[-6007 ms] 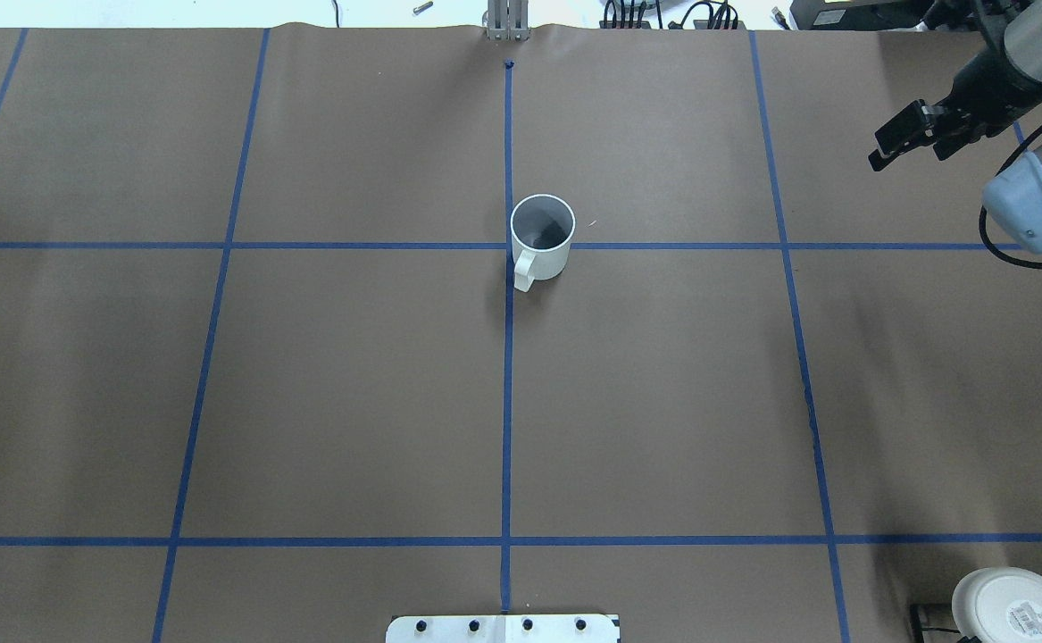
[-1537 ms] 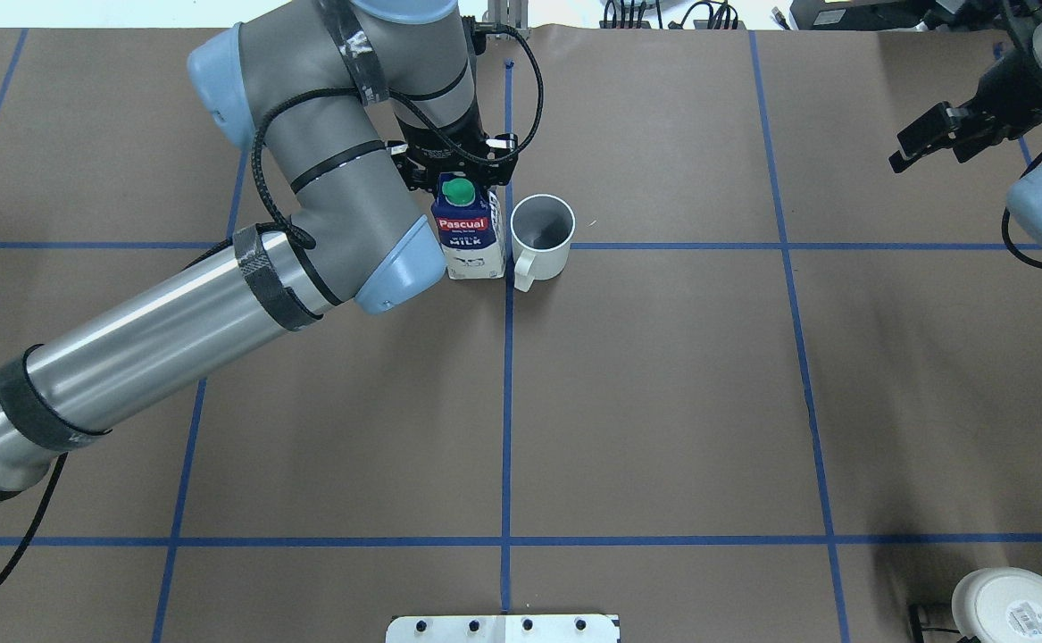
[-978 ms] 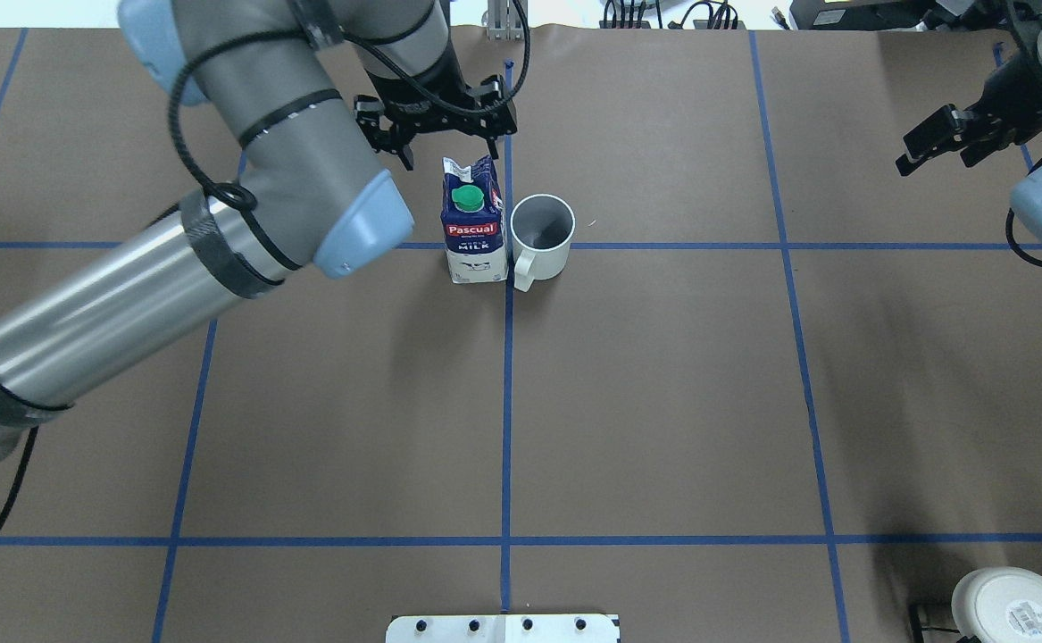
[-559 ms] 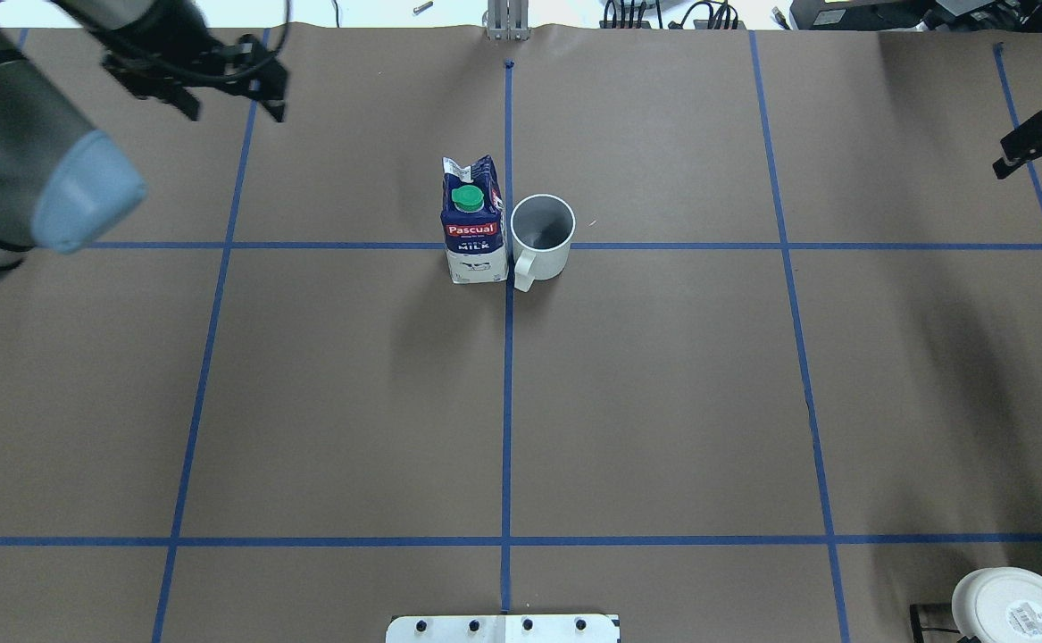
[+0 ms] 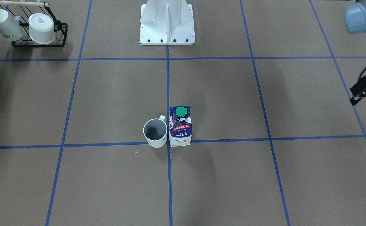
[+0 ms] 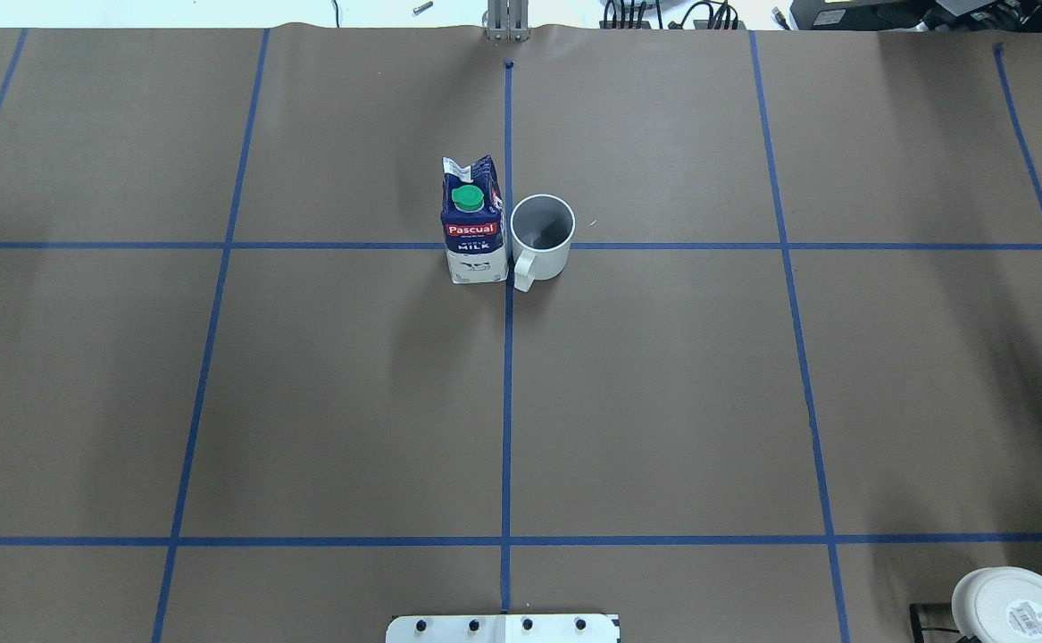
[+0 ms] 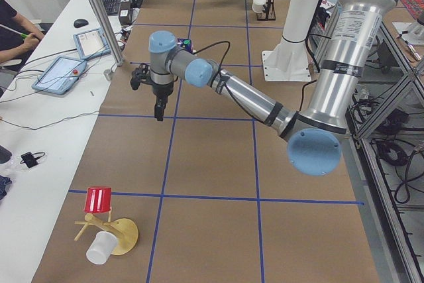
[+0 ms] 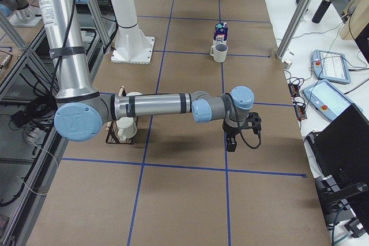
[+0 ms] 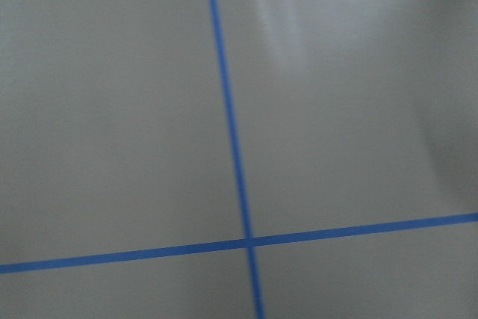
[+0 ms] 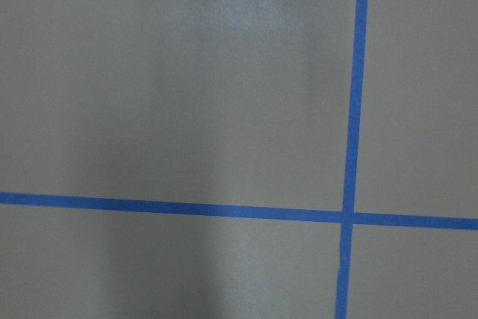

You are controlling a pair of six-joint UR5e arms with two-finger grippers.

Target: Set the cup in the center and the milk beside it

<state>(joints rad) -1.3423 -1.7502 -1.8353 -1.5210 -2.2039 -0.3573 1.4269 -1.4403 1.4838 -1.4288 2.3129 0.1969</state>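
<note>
The cup (image 6: 542,237), a white mug with a dark grey inside, stands at the table's centre line, handle toward me; it also shows in the front view (image 5: 155,132). The milk (image 6: 474,228), a navy and white carton with a green cap, stands upright close against the cup's left side; it also shows in the front view (image 5: 180,127). My left gripper (image 5: 352,96) is far off at the table's left end, empty, its fingers apart. My right gripper (image 8: 230,142) hangs over the table's right end, far from both; it is open.
A black rack (image 5: 38,42) with two other white mugs stands near the robot base (image 5: 167,22) on my right. A wooden stand (image 7: 116,233) with a red cup and a white cup sits at the left end. Operators' tablets lie along the far side.
My left arm let go of the milk, which stays beside the cup, and drew back left, almost out of the overhead view. My right gripper drew back to the right edge.
</note>
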